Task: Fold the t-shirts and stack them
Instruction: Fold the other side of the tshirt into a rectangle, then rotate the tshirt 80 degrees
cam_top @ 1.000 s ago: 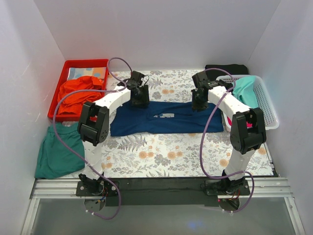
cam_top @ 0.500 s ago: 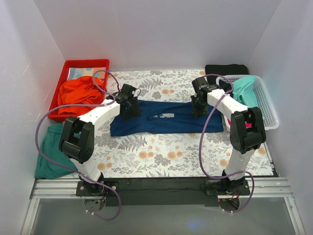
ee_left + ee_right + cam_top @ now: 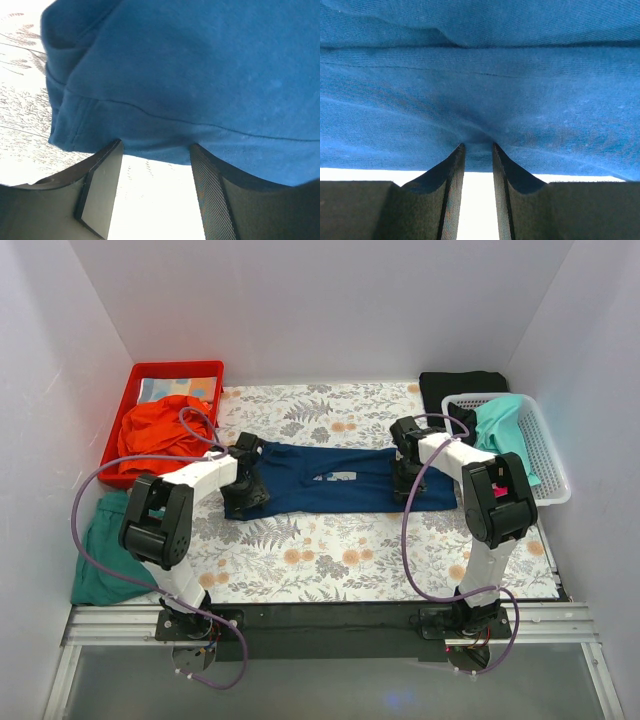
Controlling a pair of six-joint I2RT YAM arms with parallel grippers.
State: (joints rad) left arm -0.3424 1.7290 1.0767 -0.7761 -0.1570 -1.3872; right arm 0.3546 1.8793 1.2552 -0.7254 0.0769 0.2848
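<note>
Working from the top view first, I am holding both arms low over the navy t-shirt (image 3: 340, 480), which is lying spread sideways across the middle of the desk (image 3: 330, 560). Over the past second my left end effector (image 3: 247, 483) has been sliding off the shirt's far edge, outward and toward me, and it is now sitting at the left end. My right end effector (image 3: 407, 475) has been coming down from the far edge onto the right part of the cloth. The shirt is lying much as it was, so no new fold is forming yet. Other shirts are waiting: an orange-red heap (image 3: 160, 430) in the red tray (image 3: 170, 367), a green shirt (image 3: 120, 550) at the desk's left edge, a turquoise shirt (image 3: 500, 425) in the white basket (image 3: 545, 455), and a black shirt (image 3: 462, 383) behind it.

Through the left wrist, my fingers (image 3: 100, 185) are standing wide apart and released. The shirt's hemmed corner is lying just past their tips, with bare desk showing between them.

Through the right wrist, my fingers (image 3: 451, 195) are drawn almost together. Cloth is puckering into the narrow gap at their tips, but I am judging this side not yet clenched on the shirt's edge.

I am reading this as taking fresh grips for the next fold, with neither side yet closed.
</note>
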